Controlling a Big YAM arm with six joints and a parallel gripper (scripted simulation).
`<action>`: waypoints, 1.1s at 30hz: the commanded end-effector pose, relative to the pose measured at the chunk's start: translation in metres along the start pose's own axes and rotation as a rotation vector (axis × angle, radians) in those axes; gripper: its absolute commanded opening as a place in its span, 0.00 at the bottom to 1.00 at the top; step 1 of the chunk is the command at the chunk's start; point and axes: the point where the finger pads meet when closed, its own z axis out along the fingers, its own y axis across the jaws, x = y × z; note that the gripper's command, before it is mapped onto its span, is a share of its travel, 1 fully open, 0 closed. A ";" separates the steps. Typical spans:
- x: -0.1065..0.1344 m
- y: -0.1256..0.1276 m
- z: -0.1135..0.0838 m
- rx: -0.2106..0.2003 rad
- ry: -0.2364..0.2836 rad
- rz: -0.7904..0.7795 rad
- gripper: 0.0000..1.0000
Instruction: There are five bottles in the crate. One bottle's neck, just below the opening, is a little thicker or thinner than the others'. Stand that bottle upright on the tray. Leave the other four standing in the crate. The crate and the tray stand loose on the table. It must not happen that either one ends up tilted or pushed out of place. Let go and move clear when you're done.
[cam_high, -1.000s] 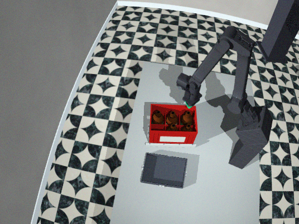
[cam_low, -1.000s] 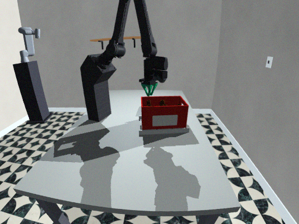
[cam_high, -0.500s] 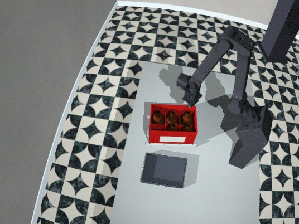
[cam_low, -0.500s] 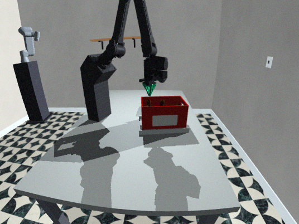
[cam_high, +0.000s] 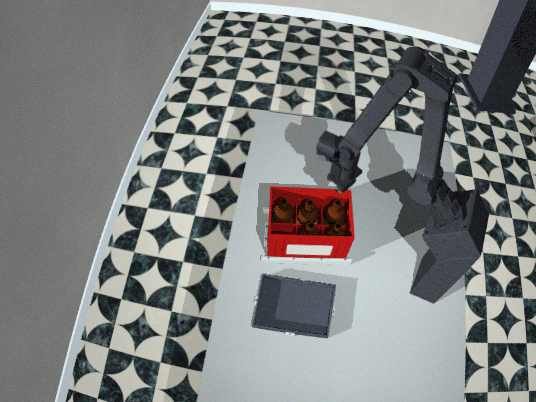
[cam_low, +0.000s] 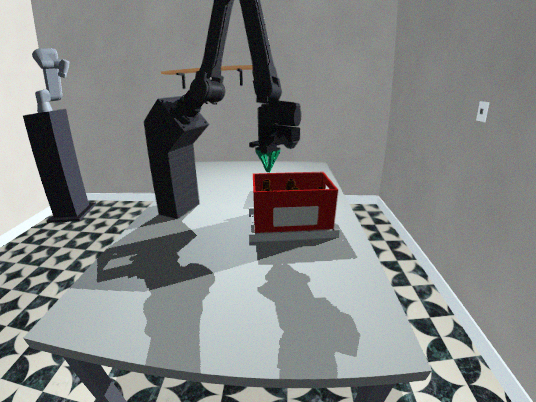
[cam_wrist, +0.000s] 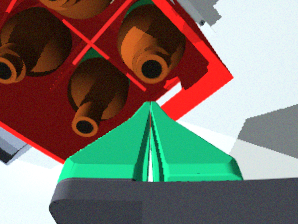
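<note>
Your pincer (cam_high: 342, 189) (cam_low: 268, 170) (cam_wrist: 150, 111) is pressed together, with nothing between its green fingers (cam_low: 265, 157); it points down, above the crate's rim near one corner in the top view, and its tips stand clear of the rim in the exterior view.

Below it and to one side, you have the red bottle crate (cam_high: 275, 248) (cam_low: 265, 215) (cam_wrist: 218, 76) upright on the table (cam_high: 400, 325) (cam_low: 250, 310) (cam_wrist: 265, 65); all five brown bottles stand inside, in separate compartments. In the top view, the nearest bottle (cam_high: 335, 210) to your pincer stands just below it; a second (cam_high: 309, 212) and a third (cam_high: 283, 210) continue that row away to the left, while a fourth (cam_high: 337, 228) and a fifth (cam_high: 310, 228) stand in the row farther from the pincer.

The bottle you want is among these five, still to be placed; you cannot tell from these views which neck differs. The dark rectangular tray (cam_high: 299, 305) lies flat on the table, well apart from your pincer, beyond the crate; its inside is bare.
</note>
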 end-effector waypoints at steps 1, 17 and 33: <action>0.001 -0.002 -0.002 0.003 0.007 -0.003 0.00; 0.053 0.074 -0.002 -0.018 -0.017 0.007 0.61; 0.061 0.068 0.000 -0.008 -0.005 0.005 0.61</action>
